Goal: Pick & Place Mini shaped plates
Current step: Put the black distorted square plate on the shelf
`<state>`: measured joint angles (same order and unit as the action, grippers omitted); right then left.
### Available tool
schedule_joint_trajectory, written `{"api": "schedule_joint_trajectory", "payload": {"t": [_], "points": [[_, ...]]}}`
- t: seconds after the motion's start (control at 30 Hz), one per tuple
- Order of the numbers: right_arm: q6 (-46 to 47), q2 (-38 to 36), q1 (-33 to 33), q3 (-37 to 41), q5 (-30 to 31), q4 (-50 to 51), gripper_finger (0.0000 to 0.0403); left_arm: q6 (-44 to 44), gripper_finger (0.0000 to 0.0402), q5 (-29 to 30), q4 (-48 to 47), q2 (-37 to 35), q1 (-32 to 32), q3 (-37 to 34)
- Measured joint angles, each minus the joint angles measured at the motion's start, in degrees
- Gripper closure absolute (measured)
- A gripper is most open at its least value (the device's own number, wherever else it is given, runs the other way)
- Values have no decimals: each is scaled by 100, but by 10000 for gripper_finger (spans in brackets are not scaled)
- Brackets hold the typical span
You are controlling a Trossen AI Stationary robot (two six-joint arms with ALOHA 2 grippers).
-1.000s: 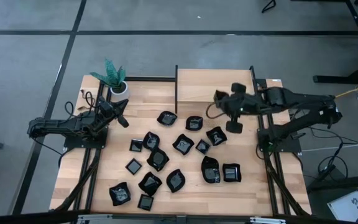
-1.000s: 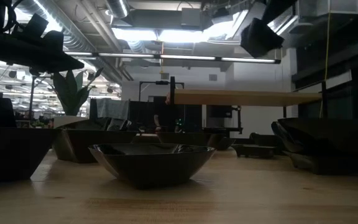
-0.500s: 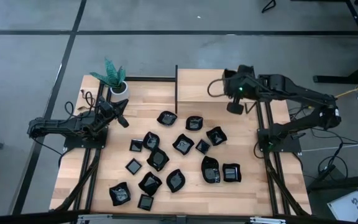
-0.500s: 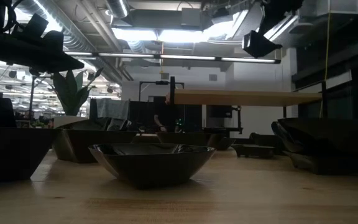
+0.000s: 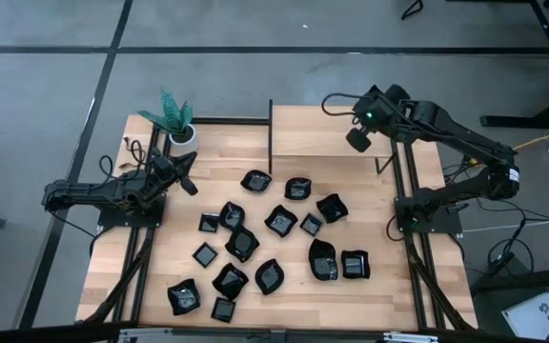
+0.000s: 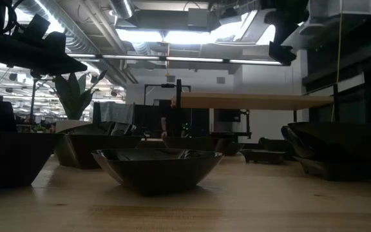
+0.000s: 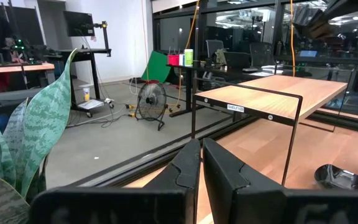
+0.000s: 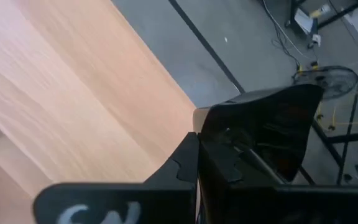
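Now, going left to right in the high view: the left gripper waits at the worktop's nine-o'clock edge, just beside the white pot with a green plant, its fingers pressed together on nothing. The mini shaped plates lie scattered over the middle and six-o'clock half of the worktop, apart from both arms. At the far right, the right gripper hangs over the raised wooden shelf at twelve o'clock, near its three-o'clock edge, its fingers clamped on one small black plate, seen in the right wrist view as a glossy dish pinched by its rim and hanging past the fingertips. The relation that matters, I judge, is that the shelf's bare wood lies directly under the held plate, toward nine o'clock of the fingers; setting it down would call for lowering there. For a further pick, the plates nearest twelve o'clock lie closer to the right arm.
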<state>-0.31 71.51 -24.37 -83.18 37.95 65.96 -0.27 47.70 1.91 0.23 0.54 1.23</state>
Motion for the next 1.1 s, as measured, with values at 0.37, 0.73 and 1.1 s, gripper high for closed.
{"api": "schedule_joint_trajectory", "payload": {"t": [0.37, 0.73, 1.1], "points": [[-740, 723, -349, 0, -313, -14, 397, 0, 386, 0, 1, 1, 0, 0], [-693, 1247, -1009, 4, -1080, 541, 397, 0, 386, 2, 0, 1, 1, -1], [-586, 1289, -1079, 4, -1427, 1084, 397, 0, 386, 0, 0, 2, 0, -1]]}}
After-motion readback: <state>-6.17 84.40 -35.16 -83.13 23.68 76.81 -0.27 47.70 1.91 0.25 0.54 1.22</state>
